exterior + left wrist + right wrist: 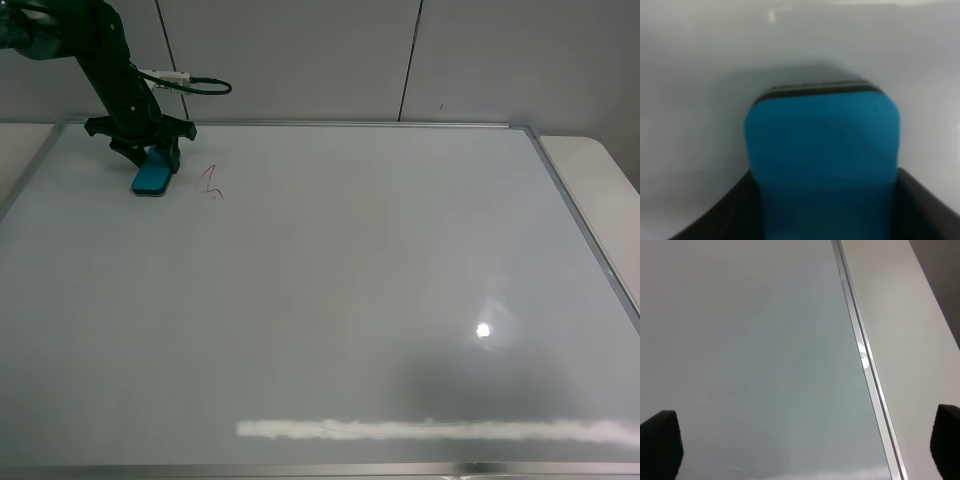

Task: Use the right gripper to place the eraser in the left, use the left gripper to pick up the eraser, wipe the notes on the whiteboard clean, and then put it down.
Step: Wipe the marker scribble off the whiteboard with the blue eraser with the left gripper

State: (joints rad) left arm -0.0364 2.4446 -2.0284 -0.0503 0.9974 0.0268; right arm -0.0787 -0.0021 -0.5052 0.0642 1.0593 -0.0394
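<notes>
Left wrist, nearest the lens: the left gripper (822,200), its dark fingers (715,215) on either side of the eraser (822,135).
Left jaws: closed narrow on the eraser, which fills the gap between them.
Eraser, this view: the teal body juts out past the fingertips; its thin dark underside shows at the far end.
Beyond the jaws: bare whiteboard (690,75), with a soft shadow around the eraser. I cannot tell whether the pad touches the board.
Exterior high, left gripper (150,163): low over the far left corner of the whiteboard (350,300).
Eraser (152,180): gripped between the jaws and pointing out from the fingertips.
Notes (211,182): a red squiggle near the jaws on their right, clear of the eraser and unwiped.
Right wrist, right gripper (802,440): jaws spread wide with nothing between them; only the fingertips (660,440) show.
Under the right jaws: whiteboard (740,340), with its silver frame (865,365) running between the fingertips and pale table (910,340) beyond it.
Step in hand: judged as the wiping stage, since the left gripper holds the eraser and the squiggle is intact.
Next move calls for: the dark pad flat on the board, then a sideways sweep across the whole squiggle under steady pressure.
Containers: none in any view.
</notes>
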